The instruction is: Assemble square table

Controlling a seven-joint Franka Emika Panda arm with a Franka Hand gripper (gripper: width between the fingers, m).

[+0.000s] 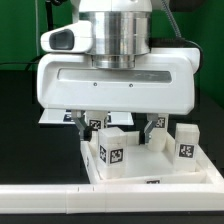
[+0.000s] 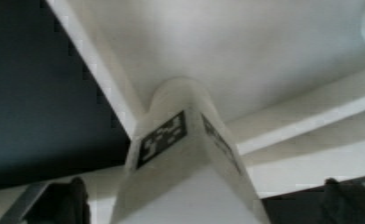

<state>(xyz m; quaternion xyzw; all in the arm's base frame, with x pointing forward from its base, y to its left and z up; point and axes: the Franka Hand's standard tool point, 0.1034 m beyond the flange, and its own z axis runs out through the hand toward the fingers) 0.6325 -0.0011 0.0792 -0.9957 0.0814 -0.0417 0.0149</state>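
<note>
The white square tabletop slab (image 1: pixel 150 172) lies flat near the front, its raised rim showing. A white leg (image 1: pixel 111 147) with black-and-white tags stands upright at the slab's corner on the exterior view's left. It fills the middle of the wrist view (image 2: pixel 182 150). My gripper (image 1: pixel 120 128) hangs straight over this leg with one dark finger (image 1: pixel 92 122) on each side of it. In the wrist view the gripper (image 2: pixel 193 205) is open, with a gap between each finger (image 2: pixel 54 200) and the leg. A second tagged leg (image 1: pixel 185 145) stands at the exterior view's right.
The long white bar fence (image 1: pixel 100 202) runs along the front, right against the slab. The marker board (image 1: pixel 52 118) lies behind at the exterior view's left. More white tagged parts (image 1: pixel 113 121) sit behind the gripper, mostly hidden. The table is black.
</note>
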